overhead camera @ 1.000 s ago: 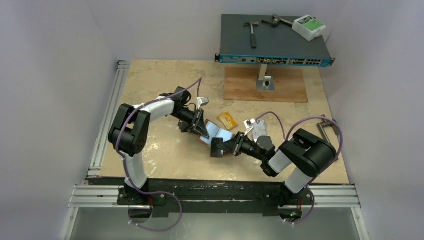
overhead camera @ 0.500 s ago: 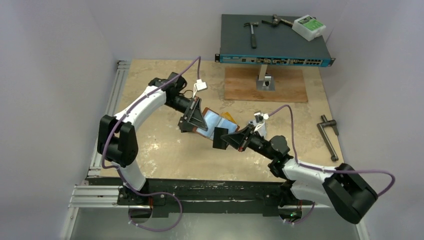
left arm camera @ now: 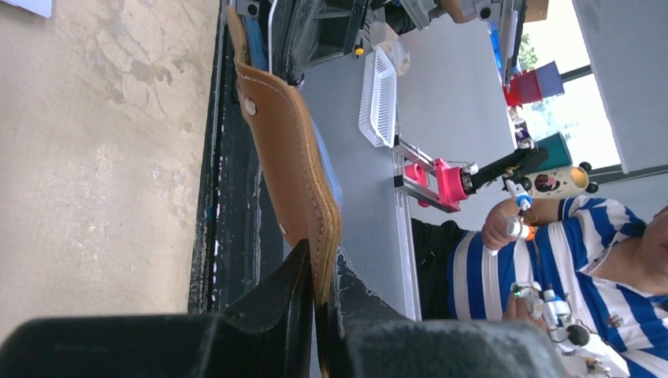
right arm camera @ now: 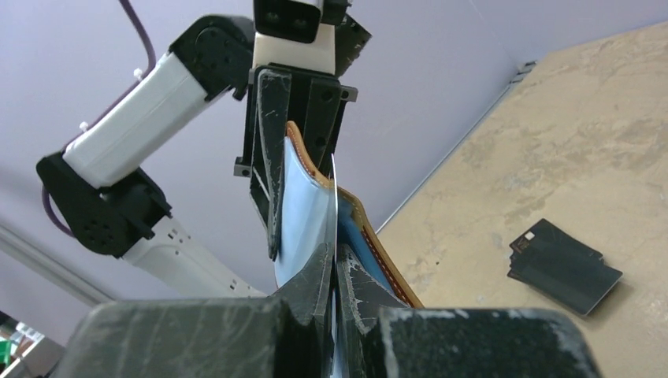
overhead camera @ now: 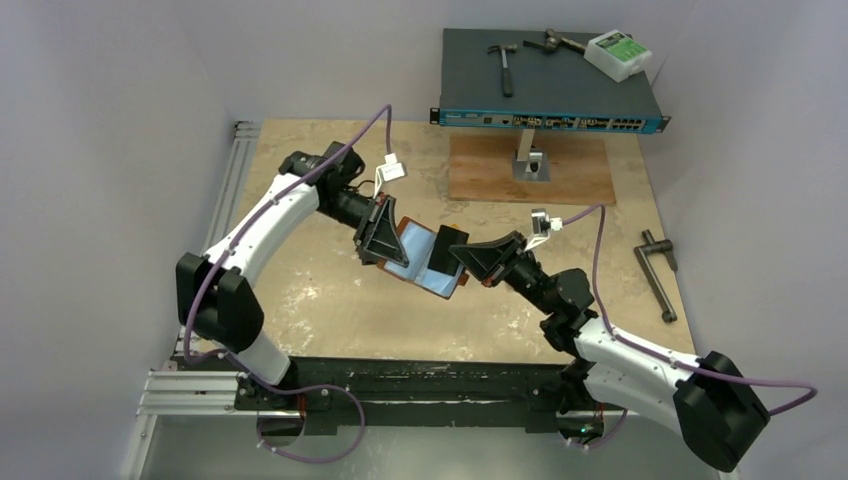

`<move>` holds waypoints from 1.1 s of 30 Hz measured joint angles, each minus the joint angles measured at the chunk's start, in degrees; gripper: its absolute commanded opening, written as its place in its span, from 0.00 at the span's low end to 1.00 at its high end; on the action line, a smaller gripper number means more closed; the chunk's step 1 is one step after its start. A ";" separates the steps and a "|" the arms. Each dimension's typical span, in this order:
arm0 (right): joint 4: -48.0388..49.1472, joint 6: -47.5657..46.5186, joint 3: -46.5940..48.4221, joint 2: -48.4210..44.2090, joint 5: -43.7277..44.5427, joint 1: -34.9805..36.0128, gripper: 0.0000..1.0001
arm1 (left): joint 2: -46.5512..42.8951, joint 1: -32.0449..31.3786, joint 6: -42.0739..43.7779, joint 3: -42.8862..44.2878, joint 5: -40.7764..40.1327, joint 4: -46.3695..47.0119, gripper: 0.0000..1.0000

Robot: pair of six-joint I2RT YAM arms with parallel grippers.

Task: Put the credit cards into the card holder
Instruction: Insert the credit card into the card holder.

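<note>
Only my right wrist view shows a stack of black cards [right arm camera: 563, 265] lying flat on the table [right arm camera: 599, 142], at four o'clock in that view. Overhead, the card holder [overhead camera: 415, 265] hangs open over mid-table, its light blue inside showing. My left jaws pinch its brown edge from ten o'clock. My right jaws, at three o'clock, clamp a dark card [overhead camera: 452, 243] at its mouth.

Our two arms stretch inward, wrists angled toward each other. Our left gripper [overhead camera: 393, 258] is clamped on the card holder [overhead camera: 421, 264]; our right gripper [overhead camera: 455, 252] is pinched tight on a credit card [right arm camera: 334, 201].
</note>
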 measured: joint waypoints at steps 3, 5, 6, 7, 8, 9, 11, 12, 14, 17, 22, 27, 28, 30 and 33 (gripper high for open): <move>0.00 0.28 0.04 -0.94 1.84 0.46 0.00 | -5.20 -0.17 -11.04 -4.46 -1.64 12.55 0.07; -0.46 0.28 0.17 -1.60 3.32 0.61 0.00 | -9.05 -0.17 -19.78 -8.33 -3.74 22.10 0.08; -1.09 0.22 0.46 -1.97 4.07 0.68 0.00 | -10.54 -0.17 -24.61 -9.14 -5.20 26.51 0.08; -1.97 0.11 1.05 -2.40 4.70 0.68 0.00 | -10.97 -0.22 -27.32 -9.07 -5.79 29.40 0.07; -2.73 -0.11 1.90 -2.75 5.49 0.68 0.00 | -11.21 -0.31 -30.34 -8.63 -6.40 32.76 0.07; -3.30 -0.44 2.91 -3.02 5.95 0.68 0.00 | -11.21 -0.42 -32.94 -8.26 -6.95 35.89 0.07; -4.09 -0.98 4.74 -3.19 6.97 0.68 0.00 | -11.21 -0.44 -36.92 -8.13 -7.76 40.52 0.06; -4.44 -1.27 5.62 -3.21 7.39 0.68 0.00 | -11.21 -0.46 -38.51 -8.13 -7.85 42.12 0.06; -4.42 -1.60 6.60 -3.28 8.46 0.68 0.00 | -11.21 -0.48 -41.03 -8.15 -7.89 44.39 0.06; -4.13 -1.73 6.67 -3.48 9.55 0.68 0.00 | -11.61 -0.52 -43.52 -8.50 -7.85 46.80 0.05; -1.95 -1.49 6.67 -2.93 10.56 0.90 0.00 | -13.55 -0.55 -46.64 -9.33 -7.82 50.01 0.05; 0.98 -1.20 6.64 -2.34 11.93 1.75 0.00 | -15.13 -0.72 -48.96 -9.33 -7.91 53.57 0.06; 1.53 -1.14 6.64 -2.10 11.96 1.90 0.00 | -15.21 -0.85 -49.42 -9.33 -7.93 54.23 0.06; 2.80 -0.74 6.67 -1.03 11.98 2.29 0.00 | -15.26 -1.14 -49.90 -9.33 -8.13 54.90 0.06; 4.57 0.09 6.67 0.72 12.79 2.82 0.00 | -15.28 -1.22 -50.21 -9.35 -8.81 55.78 0.06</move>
